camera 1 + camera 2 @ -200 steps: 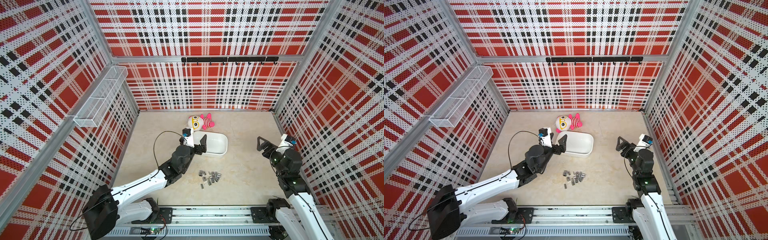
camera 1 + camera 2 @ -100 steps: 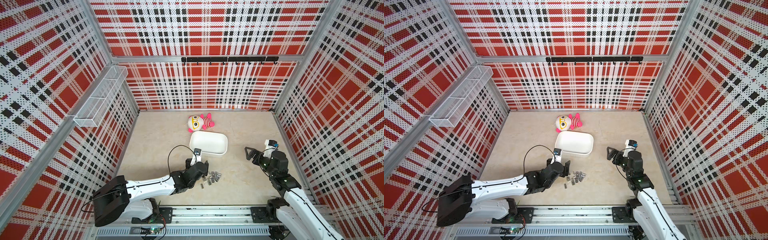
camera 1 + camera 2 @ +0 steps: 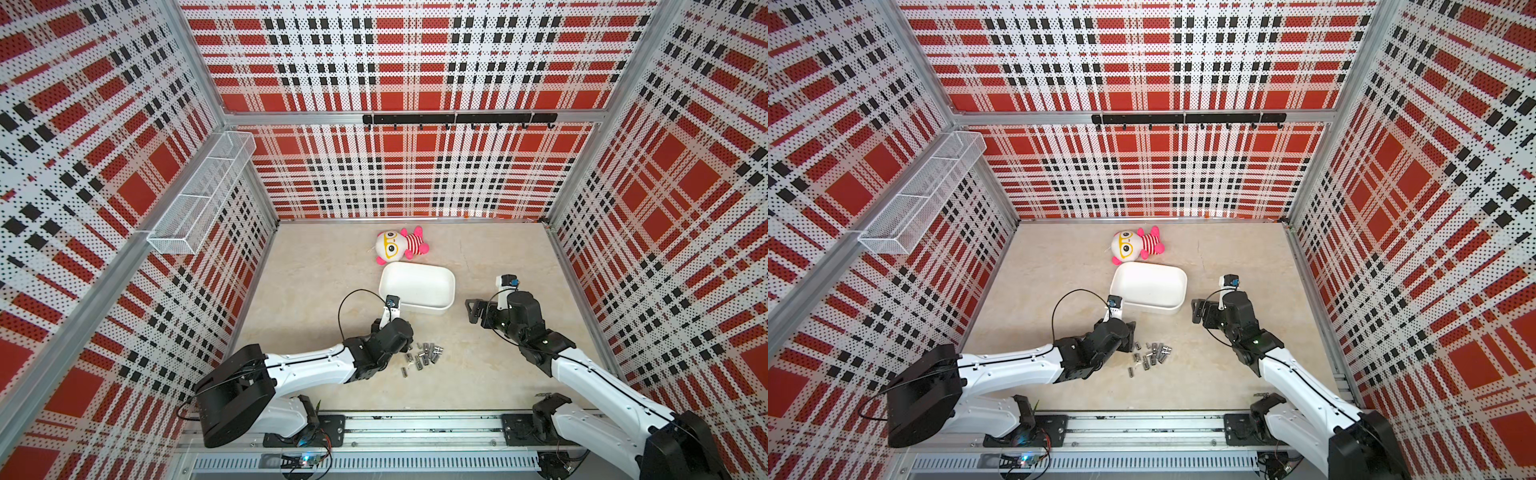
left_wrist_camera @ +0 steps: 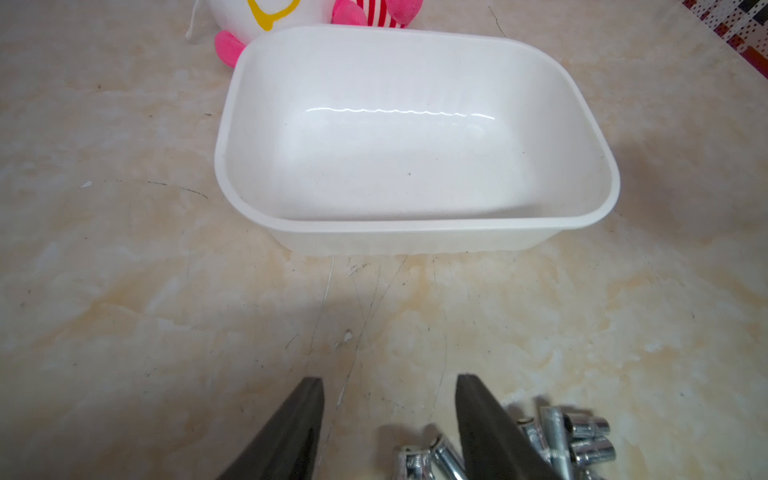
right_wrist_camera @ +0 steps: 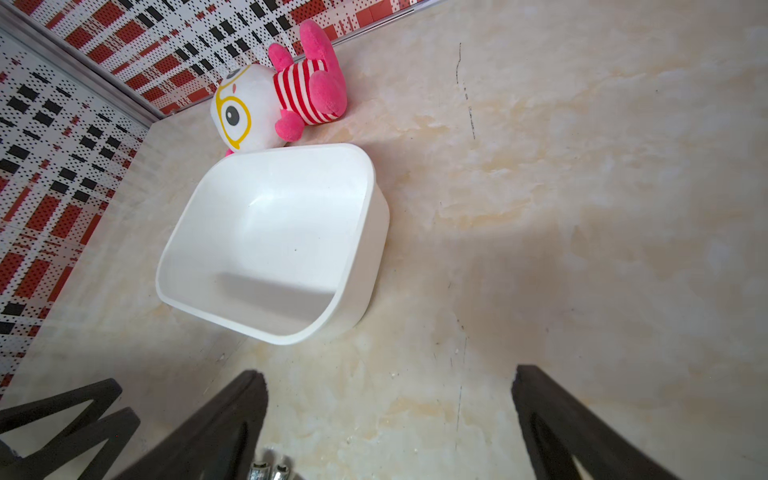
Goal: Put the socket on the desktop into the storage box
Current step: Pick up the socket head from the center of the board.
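my left hand (image 4: 388,380) hangs low over the surface (image 3: 316,270). its two dark, matte, wedge-shaped fingers (image 4: 299,415) stand parted with a clear gap and clamp nothing.

the sockets (image 3: 424,354) lie in a loose heap on the surface right at that hand, all outside the box (image 3: 424,309). they are short, shiny chrome cylinders, some stepped down to a narrower neck. in the left wrist view a couple (image 4: 419,457) lie low in the gap between my fingers, and most of the rest (image 4: 577,440) sit just past the outer side of one finger. whether a finger touches any of them i cannot tell.

the box sits just beyond the heap, apart from it. it is smooth, glossy white plastic, shallow and rectangular, with rounded corners, sloping walls and a thin rim.

close against its far rim lies a plush doll (image 3: 399,246) with a round white head, yellow-ringed eyes, a red-and-white striped body and fuzzy pink limbs.

my right hand (image 5: 388,372) hovers near the box's short end, not touching it. its black fingers gape wide, with only surface between them.

the surface itself is smooth beige with faint marble-like veining and fine dark scratches.
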